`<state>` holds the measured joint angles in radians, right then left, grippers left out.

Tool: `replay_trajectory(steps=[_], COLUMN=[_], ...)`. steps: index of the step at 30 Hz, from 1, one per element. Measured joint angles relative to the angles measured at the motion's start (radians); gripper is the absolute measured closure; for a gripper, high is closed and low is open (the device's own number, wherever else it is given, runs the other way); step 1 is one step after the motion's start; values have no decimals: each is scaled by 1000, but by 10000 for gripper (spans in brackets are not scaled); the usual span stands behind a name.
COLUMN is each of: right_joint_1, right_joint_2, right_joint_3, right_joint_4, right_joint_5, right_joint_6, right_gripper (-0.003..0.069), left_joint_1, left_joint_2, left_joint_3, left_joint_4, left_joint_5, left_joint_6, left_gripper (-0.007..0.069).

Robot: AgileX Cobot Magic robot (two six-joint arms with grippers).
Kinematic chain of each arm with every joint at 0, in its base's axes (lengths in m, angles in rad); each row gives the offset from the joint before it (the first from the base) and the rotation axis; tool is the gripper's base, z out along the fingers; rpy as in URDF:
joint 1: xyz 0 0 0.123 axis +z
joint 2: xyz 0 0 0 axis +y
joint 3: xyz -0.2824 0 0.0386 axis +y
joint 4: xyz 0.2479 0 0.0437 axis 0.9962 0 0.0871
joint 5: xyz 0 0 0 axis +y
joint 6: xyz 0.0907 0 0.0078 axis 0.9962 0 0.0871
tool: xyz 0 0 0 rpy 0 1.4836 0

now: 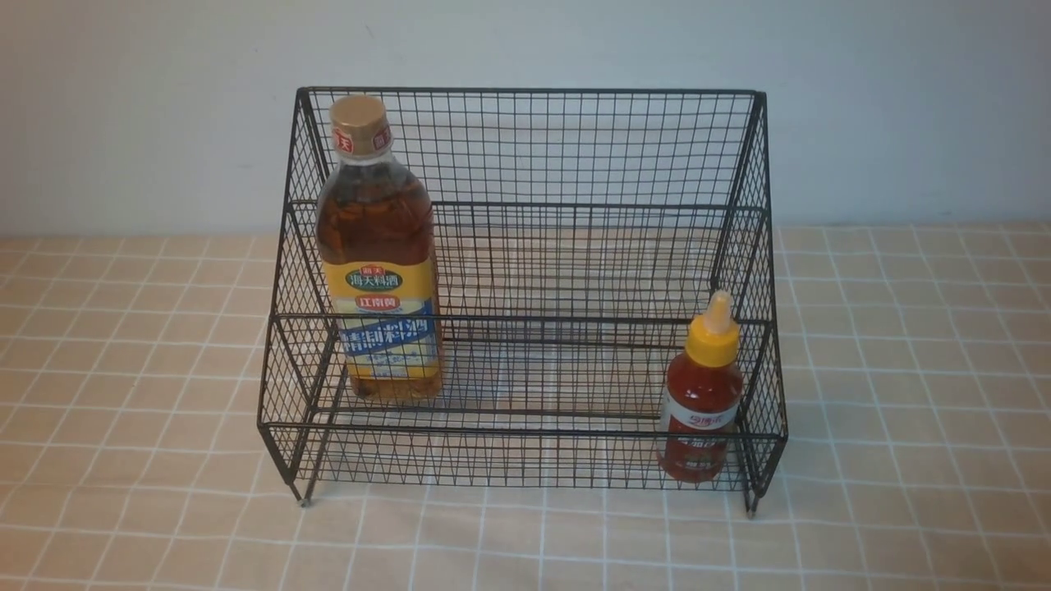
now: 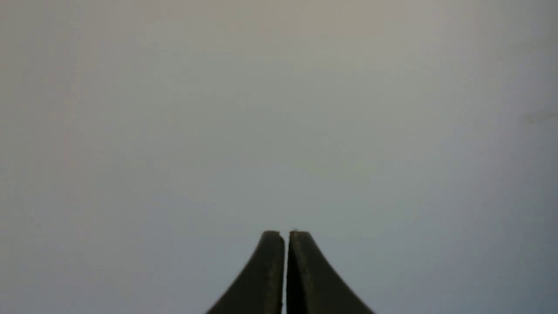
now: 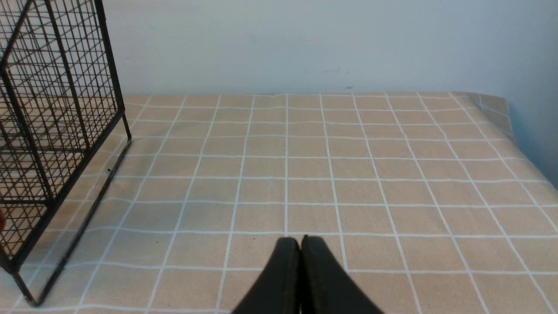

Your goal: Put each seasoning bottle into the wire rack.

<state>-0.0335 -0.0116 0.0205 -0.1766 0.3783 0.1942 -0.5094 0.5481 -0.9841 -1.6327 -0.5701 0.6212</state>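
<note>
Neither arm shows in the front view. The left gripper [image 2: 286,235] appears only in its own wrist camera, its two dark fingers pressed together with a hairline seam between them, holding nothing and facing a blank grey wall [image 2: 279,109]. The right gripper [image 3: 301,242] is likewise clenched on nothing, fingers touching, and hangs low over the checked cloth [image 3: 348,174] off the rack's right side, with the rack's side mesh at the edge of its picture.

The rack [image 1: 575,148] stands upright on the cloth a little way out from the wall. The tall bottle [image 1: 380,263] (amber liquid, gold cap) stands upright on the upper tier at the left end, close to the left side mesh. The red bottle [image 1: 702,402] stands upright on the lower front tier at the right end, just beside the right side mesh, its yellow nozzle rising above the front rail. The two bottles are well apart.
</note>
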Motion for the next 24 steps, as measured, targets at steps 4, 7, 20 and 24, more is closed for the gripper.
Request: replay_trajectory(steps=[4, 7, 20, 24], right_joint_1=[0, 0, 0, 0], right_joint_2=[0, 0, 0, 0], right_joint_3=[0, 0, 0, 0], right_joint_4=[0, 0, 0, 0], right_joint_5=[0, 0, 0, 0], right_joint_6=[0, 0, 1, 1], right_gripper=[673, 673, 673, 673], left_joint_1=[0, 0, 108, 196], left_joint_2=[-23, -69, -272, -355], left_joint_3=[5, 5, 114, 247], left_joint_4=[571, 1040, 1944, 1925], left_joint_5=[252, 504, 1424, 1326], left_joint_6=[-59, -270, -933, -862], left_gripper=[630, 630, 630, 630])
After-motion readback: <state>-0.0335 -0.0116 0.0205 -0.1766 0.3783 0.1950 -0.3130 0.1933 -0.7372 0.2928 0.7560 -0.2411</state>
